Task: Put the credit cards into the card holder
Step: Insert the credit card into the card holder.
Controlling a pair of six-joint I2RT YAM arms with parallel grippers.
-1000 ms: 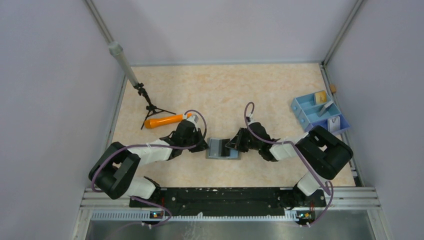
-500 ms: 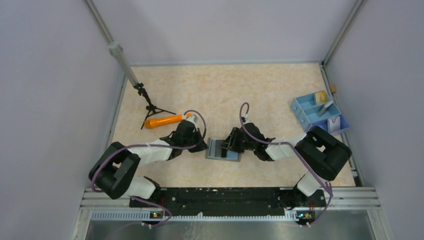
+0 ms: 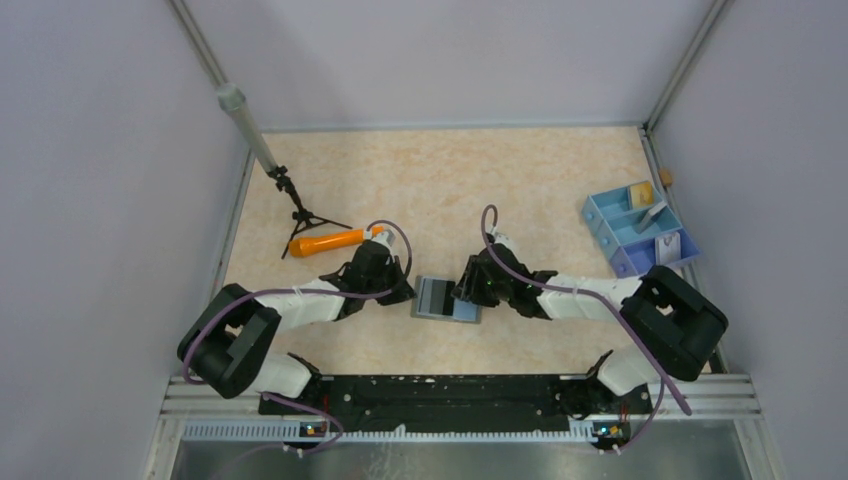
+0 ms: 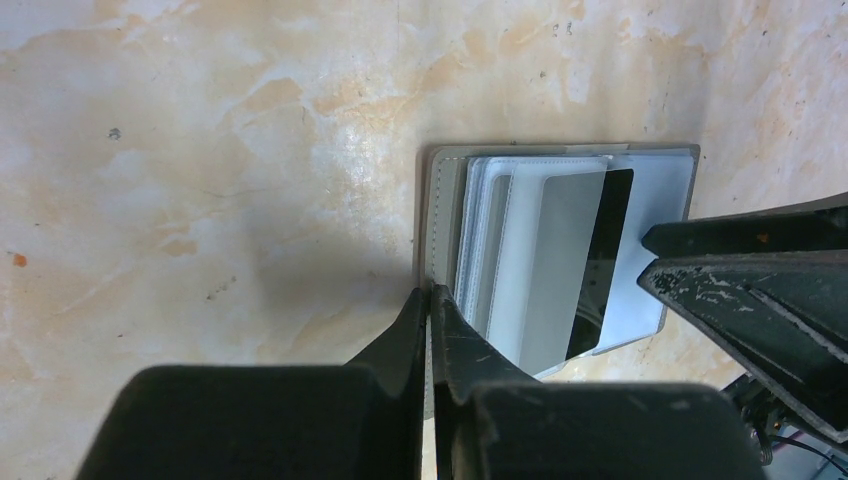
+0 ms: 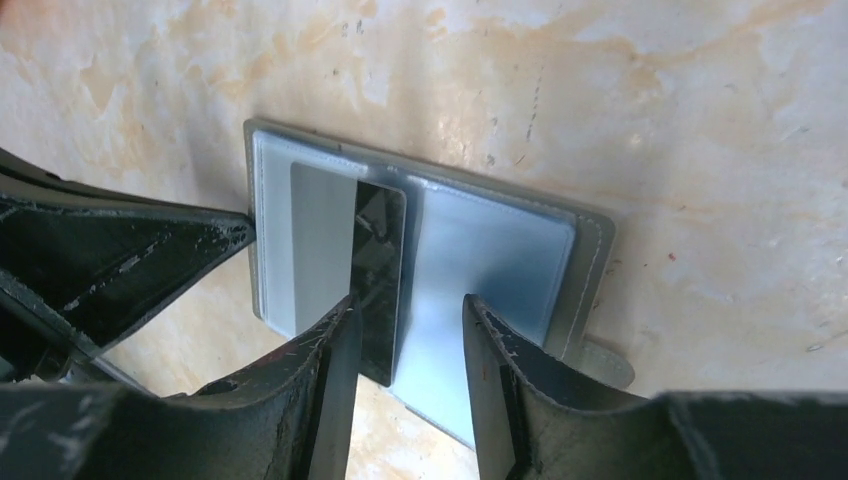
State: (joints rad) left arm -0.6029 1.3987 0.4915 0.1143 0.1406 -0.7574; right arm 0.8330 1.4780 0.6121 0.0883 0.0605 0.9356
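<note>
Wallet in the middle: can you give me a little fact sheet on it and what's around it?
wallet: lying open, blue lining up
black card: partly in a pocket, one end sticking out
left gripper: shut, tips at the wallet's edge
right gripper: open, straddling the black card
elsewhere: orange stick to the left, blue tray to the right

Grey, blue-lined card holder (image 5: 490,250); black credit card (image 5: 378,270); beige marbled table (image 5: 650,100).
</note>
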